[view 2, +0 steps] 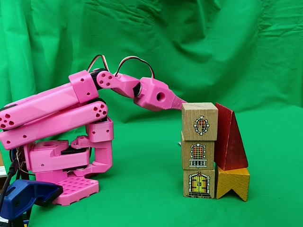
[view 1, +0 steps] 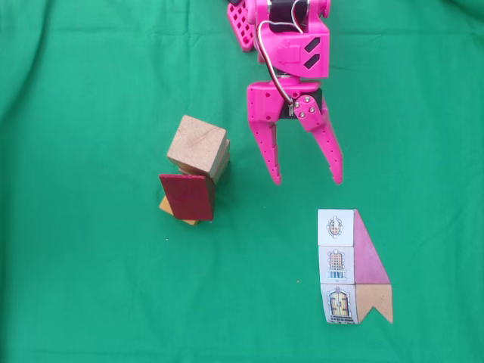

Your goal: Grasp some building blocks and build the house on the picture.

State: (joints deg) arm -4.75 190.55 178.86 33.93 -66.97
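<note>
The house stands built on the green cloth: three tan cubes (view 2: 199, 149) stacked, printed with two windows and a door, beside a dark red wedge (view 2: 229, 138) resting on an orange-yellow notched block (view 2: 233, 182). From above, the top tan cube (view 1: 197, 144) and the red wedge (view 1: 187, 196) show, with the orange block (view 1: 166, 206) peeking out beneath. My pink gripper (view 1: 308, 180) hangs open to the right of the stack, holding nothing; in a fixed view its fingers (view 2: 177, 101) are largely hidden behind the top cube. The picture (view 1: 353, 266) lies flat at the lower right.
The pink arm's base (view 2: 61, 163) sits at the left in a fixed view, with a blue clamp (view 2: 23, 196) at the bottom left corner. Green cloth (view 1: 83, 287) covers the table and hangs as a backdrop.
</note>
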